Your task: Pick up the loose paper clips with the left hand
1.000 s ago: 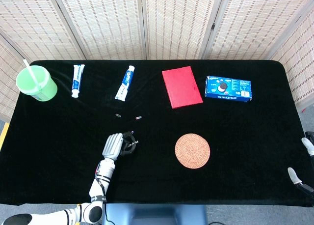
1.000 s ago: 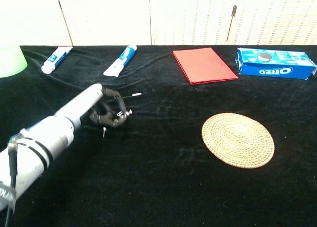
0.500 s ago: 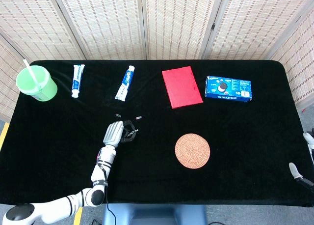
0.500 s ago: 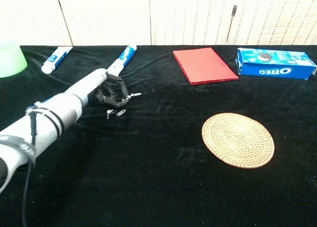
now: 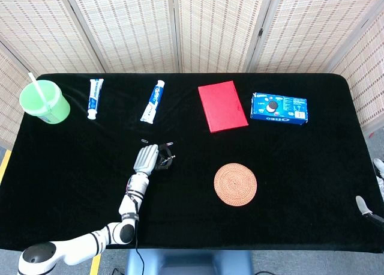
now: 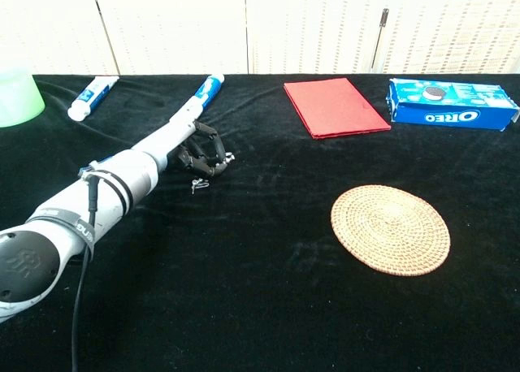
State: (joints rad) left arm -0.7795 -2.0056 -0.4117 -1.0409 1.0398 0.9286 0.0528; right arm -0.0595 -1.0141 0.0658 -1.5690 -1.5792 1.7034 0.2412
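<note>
1. Head view: the table (image 5: 72, 185) shows bare black cloth all around the woven coaster (image 5: 235, 184) and out to its front edge.
2. Left hand (image 5: 151, 158), fingers curled, left of the coaster; whether it grips anything I cannot tell.
3. Two paper clips: one (image 5: 144, 142) behind the hand, one (image 5: 170, 144) at its fingertips.
4. Two toothpaste tubes (image 5: 153, 101), far behind.

Matt black cloth covers the bench (image 5: 288, 179). The coaster (image 5: 235, 184) looks like rough woven straw. The cup (image 5: 45, 102) is smooth green plastic; the Oreo box (image 6: 452, 104) is glossy.
</note>
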